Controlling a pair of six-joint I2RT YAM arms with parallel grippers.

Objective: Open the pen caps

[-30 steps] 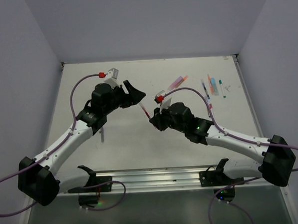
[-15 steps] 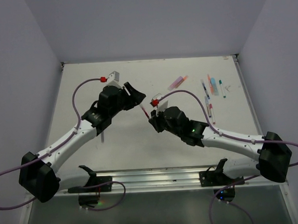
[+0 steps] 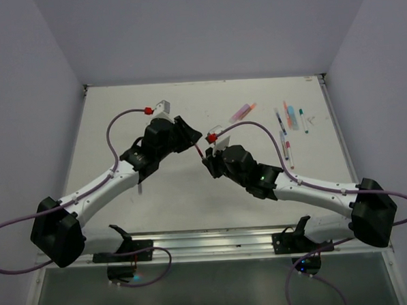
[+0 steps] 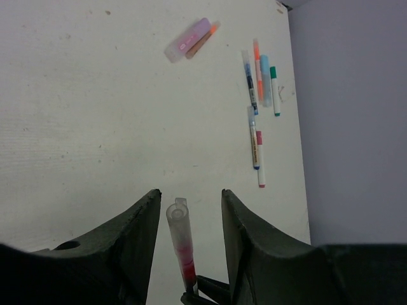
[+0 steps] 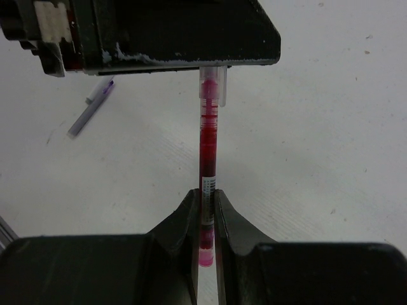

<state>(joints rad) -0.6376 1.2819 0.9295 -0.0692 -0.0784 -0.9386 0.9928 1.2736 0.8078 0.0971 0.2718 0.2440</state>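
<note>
Red ink shows through the barrel of the red pen, which the right gripper has pinched low on its body. Its two fingers are pressed flat against the barrel on both sides. The pen is held in the air above the middle of the desk, with its capped end pointing at the other arm.

The clear cap sits on that end, between the fingers of the left gripper. In the left wrist view those fingers stand apart, with a strip of bare desk showing on each side of the cap, so the jaws are open around the cap and are not clamping it. From the right wrist, the dark body of the left gripper hides the top of the cap.

The other pens lie on the desk. A pink highlighter and an orange pen lie touching each other near the far edge. A loose row of pens, orange, blue, teal and white-bodied, lies by the right edge towards the far right corner. A grey pen with a purple end lies on the left half of the desk.
</note>
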